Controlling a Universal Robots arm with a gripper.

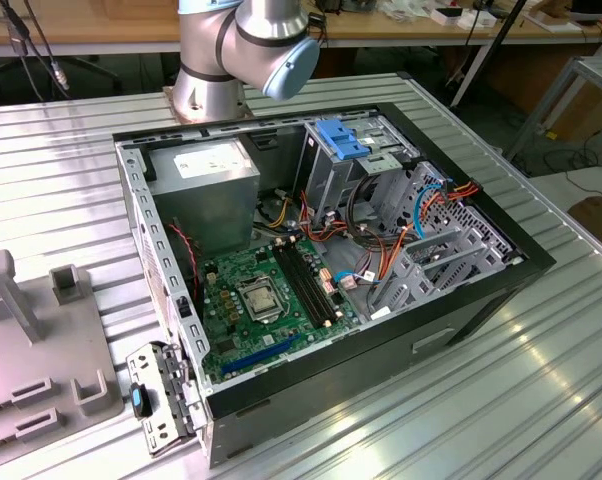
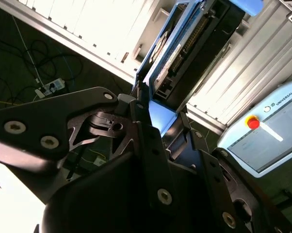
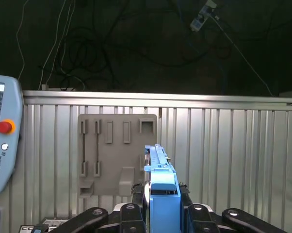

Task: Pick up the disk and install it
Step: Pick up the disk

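In both wrist views my gripper is shut on the disk, a flat drive seen edge-on with a bright blue carrier rail. Black fingers press it from both sides at its near end. The second wrist view has the disk reaching away from the gripper, its dark connector edge and blue rail visible. The disk hangs in the air high above the ribbed metal table. In the exterior view the open computer case lies on its side, with a grey drive cage.
A fixed blue bracket tops the drive cage. A grey holder plate lies on the table below the disk, at the exterior view's left. A teach pendant rests at the table edge. The arm's base stands behind the case.
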